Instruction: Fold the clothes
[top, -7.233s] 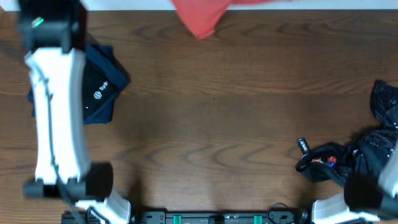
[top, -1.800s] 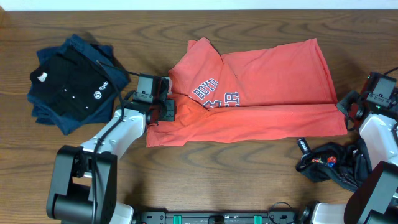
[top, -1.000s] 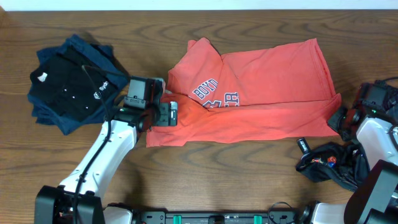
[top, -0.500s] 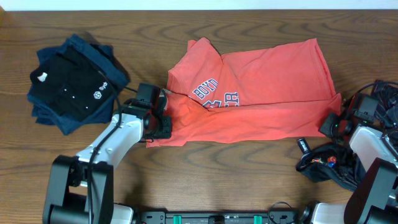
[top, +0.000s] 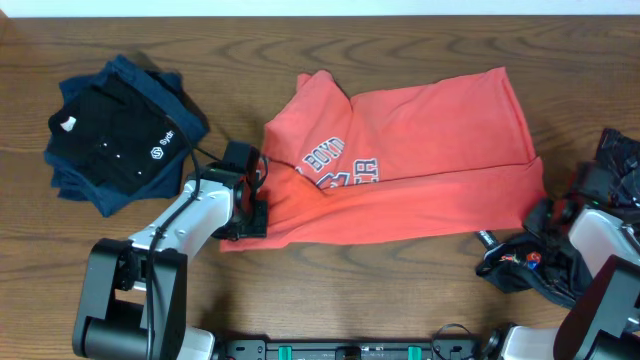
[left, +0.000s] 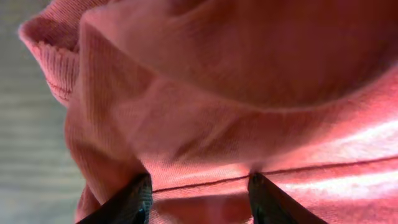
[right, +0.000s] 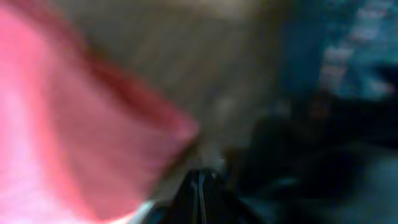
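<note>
The coral-red T-shirt (top: 430, 140) lies spread across the middle of the table, its arched lettering toward the left. My left gripper (top: 252, 205) is at the shirt's front-left edge. In the left wrist view its two dark fingers (left: 134, 202) have bunched red cloth (left: 249, 93) between them, and the left gripper (left: 198, 202) is half open. My right gripper (top: 552, 210) is at the shirt's front-right corner. In the blurred right wrist view the right gripper (right: 199, 180) is shut, with the red corner (right: 74, 112) just to its left. Blur hides any cloth in it.
A stack of folded black and navy shirts (top: 115, 130) sits at the back left. A crumpled black jersey with red marks (top: 545, 262) lies at the front right, under and beside my right arm, and shows dark in the right wrist view (right: 323, 155).
The shirt's left and front edges have slid toward the front with my left gripper, which has opened partway. My right gripper has moved forward and inward along the shirt's right edge.
</note>
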